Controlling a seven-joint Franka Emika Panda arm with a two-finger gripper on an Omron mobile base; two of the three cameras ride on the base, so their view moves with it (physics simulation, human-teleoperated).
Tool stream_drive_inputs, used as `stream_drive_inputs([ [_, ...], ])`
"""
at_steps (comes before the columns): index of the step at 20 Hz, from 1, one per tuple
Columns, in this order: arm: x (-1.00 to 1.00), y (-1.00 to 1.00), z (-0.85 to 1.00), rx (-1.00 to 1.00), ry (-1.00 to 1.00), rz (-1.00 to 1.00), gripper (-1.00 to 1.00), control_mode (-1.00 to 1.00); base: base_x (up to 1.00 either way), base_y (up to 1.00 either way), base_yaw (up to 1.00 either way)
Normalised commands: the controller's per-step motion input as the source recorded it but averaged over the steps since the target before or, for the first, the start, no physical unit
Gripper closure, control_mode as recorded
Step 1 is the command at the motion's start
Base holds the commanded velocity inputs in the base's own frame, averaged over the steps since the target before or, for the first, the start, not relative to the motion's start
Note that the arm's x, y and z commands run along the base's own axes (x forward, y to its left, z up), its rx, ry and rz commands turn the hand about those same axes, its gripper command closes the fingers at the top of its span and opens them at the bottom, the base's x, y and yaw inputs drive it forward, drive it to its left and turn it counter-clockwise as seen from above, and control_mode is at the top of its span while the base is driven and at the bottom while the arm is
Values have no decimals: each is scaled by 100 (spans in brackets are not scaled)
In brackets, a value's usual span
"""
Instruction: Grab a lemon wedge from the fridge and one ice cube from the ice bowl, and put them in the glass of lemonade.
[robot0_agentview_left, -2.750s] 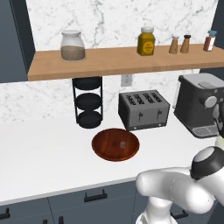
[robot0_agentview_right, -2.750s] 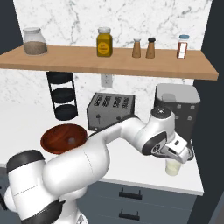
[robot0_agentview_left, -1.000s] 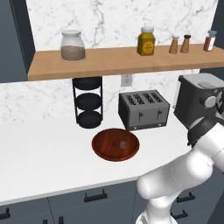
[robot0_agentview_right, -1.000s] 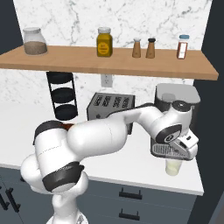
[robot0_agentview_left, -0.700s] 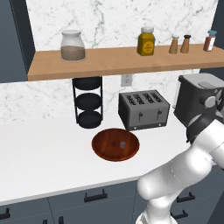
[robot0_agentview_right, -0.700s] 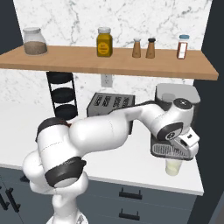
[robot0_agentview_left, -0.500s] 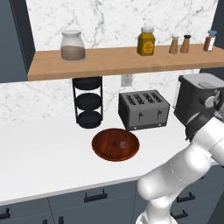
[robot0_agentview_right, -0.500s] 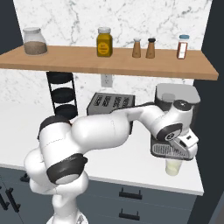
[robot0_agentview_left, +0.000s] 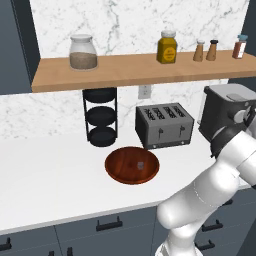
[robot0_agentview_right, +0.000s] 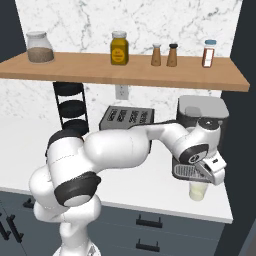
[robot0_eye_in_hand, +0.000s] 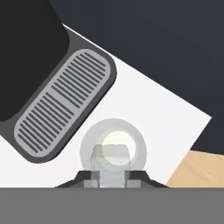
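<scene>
My gripper (robot0_eye_in_hand: 112, 176) is shut on a pale translucent ice cube (robot0_eye_in_hand: 111, 160), which sits between the two dark fingertips directly above the glass of lemonade (robot0_eye_in_hand: 131, 139). From the right base view, the gripper (robot0_agentview_right: 207, 175) hangs just over the glass of lemonade (robot0_agentview_right: 198, 192), in front of the coffee machine. The reddish-brown ice bowl (robot0_agentview_left: 120, 169) rests mid-counter with one small ice cube (robot0_agentview_left: 140, 164) in it. The lemon wedge and the fridge are out of view.
A black coffee machine (robot0_agentview_right: 202, 118) with its grated drip tray (robot0_eye_in_hand: 61, 109) stands close behind the glass. A toaster (robot0_agentview_left: 164, 125) and a black three-tier rack (robot0_agentview_left: 101, 118) line the wall. The counter's right end (robot0_eye_in_hand: 192, 124) is near the glass.
Since the earliest frames the arm has changed its bend while the hand stayed close to the glass. Over the last second it has hardly moved, and the cube stays held.
</scene>
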Motion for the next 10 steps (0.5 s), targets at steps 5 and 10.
stream_drive_inputs([
  [5, 5, 0, -2, 0, 0, -8, 100, -100, 0, 0, 0],
  [10, 0, 0, -22, 0, 0, -7, 100, -100, 0, 0, 0],
])
